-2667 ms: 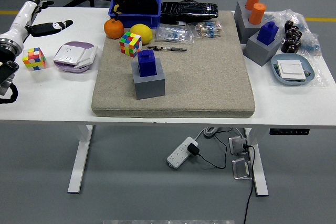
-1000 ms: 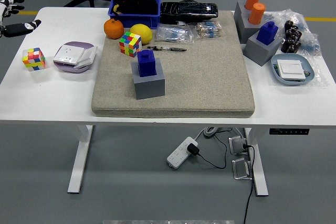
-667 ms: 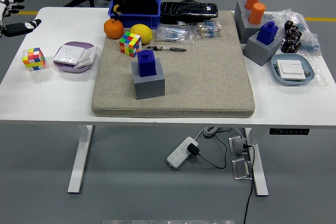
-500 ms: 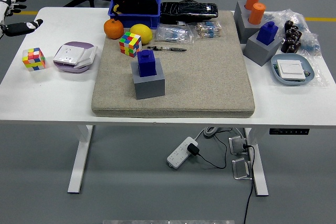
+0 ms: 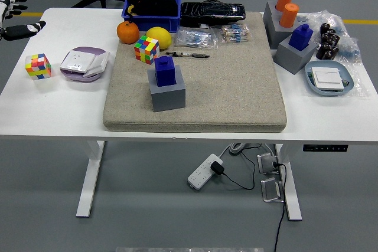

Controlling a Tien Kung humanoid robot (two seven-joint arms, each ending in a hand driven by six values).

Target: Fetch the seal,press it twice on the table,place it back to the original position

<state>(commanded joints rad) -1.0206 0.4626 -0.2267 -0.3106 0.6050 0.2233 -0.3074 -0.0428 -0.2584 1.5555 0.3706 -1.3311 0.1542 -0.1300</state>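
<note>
seal point(image 5: 165, 70) upright in grey holder point(image 5: 168, 92) on mat, counter centre | left hand point(image 5: 13, 20) at far-left edge, fingers spread, empty | seal lies well right of it | right hand unseen

The counter point(image 5: 53, 107) is seen as smooth white laminate with a faint sheen. A coarse, matt beige cloth mat point(image 5: 236, 87) is laid over it. The blue seal point(image 5: 165, 71) and its grey block point(image 5: 168, 94) look like matt plastic. Crinkled glossy clear film is seen on the packets point(image 5: 198, 38). The orange point(image 5: 127, 32) is dimpled.
</note>
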